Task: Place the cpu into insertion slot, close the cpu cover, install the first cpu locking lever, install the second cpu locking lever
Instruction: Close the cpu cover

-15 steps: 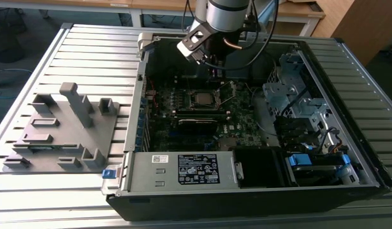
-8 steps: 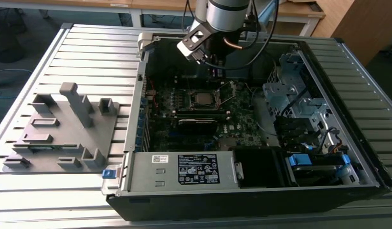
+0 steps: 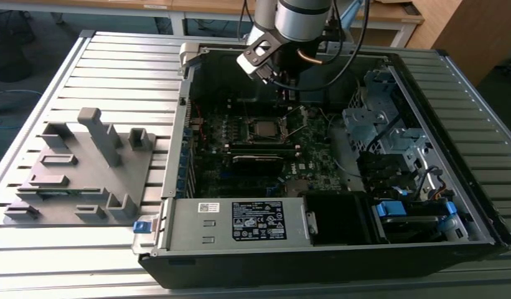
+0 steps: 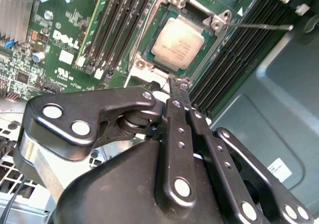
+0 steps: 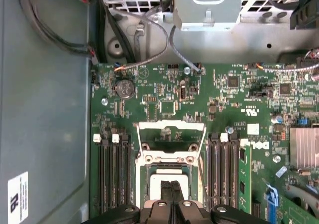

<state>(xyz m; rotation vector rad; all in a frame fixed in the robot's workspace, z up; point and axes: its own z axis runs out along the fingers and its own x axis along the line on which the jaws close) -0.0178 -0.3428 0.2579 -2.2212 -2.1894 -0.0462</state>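
Hovering over one open computer case [image 3: 479, 131], one gripper [image 4: 178, 87] is being held clenched on nothing.

One slatted table [image 3: 114, 62] is bearing the case, and one green motherboard [image 5: 164, 84] is lying inside it. Two banks of long black memory slots [image 5: 114, 174] are flanking the socket. One cpu cover [image 5: 172, 126] is standing flipped open at the far side of the socket from the gripper, with the board showing through its cut-out centre. One cpu [image 4: 177, 44] is sitting flat in the one insertion slot [image 4: 149, 73]. One thin locking lever [image 4: 259, 26] is sticking out beside it, unlatched. The two fingers [image 4: 175, 119] are pressed together, their tips a little way above the slot's rim, touching nothing.
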